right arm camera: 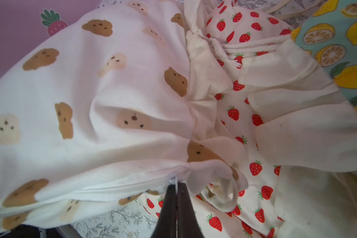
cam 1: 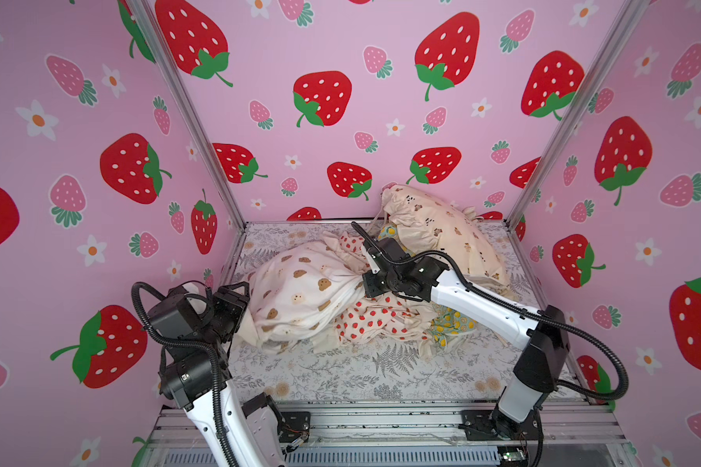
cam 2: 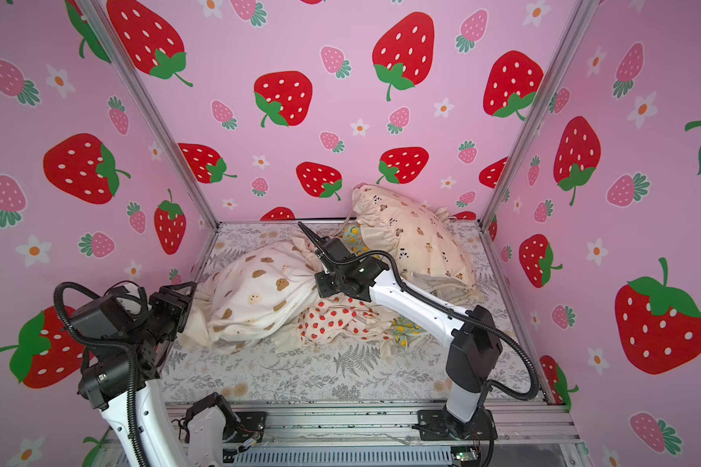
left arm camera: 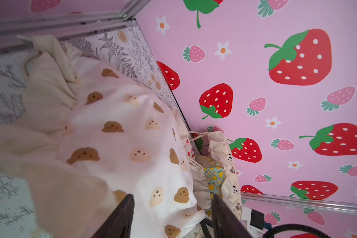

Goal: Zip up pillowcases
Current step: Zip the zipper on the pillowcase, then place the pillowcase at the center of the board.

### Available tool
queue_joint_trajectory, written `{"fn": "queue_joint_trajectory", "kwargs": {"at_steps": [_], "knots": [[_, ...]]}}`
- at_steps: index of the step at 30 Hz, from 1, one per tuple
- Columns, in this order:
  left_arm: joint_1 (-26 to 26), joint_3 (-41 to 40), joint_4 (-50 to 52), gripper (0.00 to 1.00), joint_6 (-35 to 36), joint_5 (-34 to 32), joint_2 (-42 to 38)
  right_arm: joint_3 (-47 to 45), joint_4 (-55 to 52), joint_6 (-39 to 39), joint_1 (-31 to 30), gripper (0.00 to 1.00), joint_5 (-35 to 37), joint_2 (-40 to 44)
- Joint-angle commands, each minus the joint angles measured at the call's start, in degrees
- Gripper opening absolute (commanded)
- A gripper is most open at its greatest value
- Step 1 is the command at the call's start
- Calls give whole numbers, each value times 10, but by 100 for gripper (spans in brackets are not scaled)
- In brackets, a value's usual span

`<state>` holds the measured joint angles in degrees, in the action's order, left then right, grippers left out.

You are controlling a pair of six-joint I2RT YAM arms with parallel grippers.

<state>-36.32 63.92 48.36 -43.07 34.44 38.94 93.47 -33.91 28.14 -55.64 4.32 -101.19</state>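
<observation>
1. The bear-print pillowcase lies stuffed at centre-left in both top views, on the fern-print sheet, spanning the gap btwn the two arms.
2. The right gripper is seen w/ fingers pressed together, clamped on the small white zipper pull at the case's gathered corner. This grip is prob. meant for drawing the slider along the seam.
3. The left gripper is seen w/ fingers apart. The case's opposite end shows btwn them but nothing is pinched. It is judged to be placed there as the anchor for keeping the seam taut, though no hold is given at present.
4. The seam beside the pull looks shut as far as it can be followed, so this zip is judged done or nearly so.
5. The strawberry-print pillowcase is heaped just right of the bear case, partly under the right arm. The lemon-print pillowcase is wedged beside it. The ruffled beige pillowcase is propped at the rear, right of centre, near the back wall.
6. Hidden or unclear:
   - The right fingertips are blocked by the wrist in the top views.
   - No zip is visible on the other three cases.
   - The lemon case is mostly buried.
   - The seam's far end is cut off in the right wrist view, so full closure can't be confirmed.
</observation>
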Motion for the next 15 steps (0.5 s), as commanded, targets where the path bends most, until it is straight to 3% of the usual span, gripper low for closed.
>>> {"fn": "queue_joint_trajectory", "kwargs": {"at_steps": [1, 6, 9, 15], "knots": [[3, 29, 38, 70, 44, -14, -20, 31, 30, -17, 4, 0, 2, -16], [57, -7, 30, 72, 30, 32, -46, 19, 50, -18, 4, 2, -45, -22], [104, -42, 7, 71, 11, 35, -72, -11, 52, -17, 4, 12, -43, 1], [243, -97, -38, 71, 2, -36, -53, -49, 29, -16, 5, 39, -27, 49]]}}
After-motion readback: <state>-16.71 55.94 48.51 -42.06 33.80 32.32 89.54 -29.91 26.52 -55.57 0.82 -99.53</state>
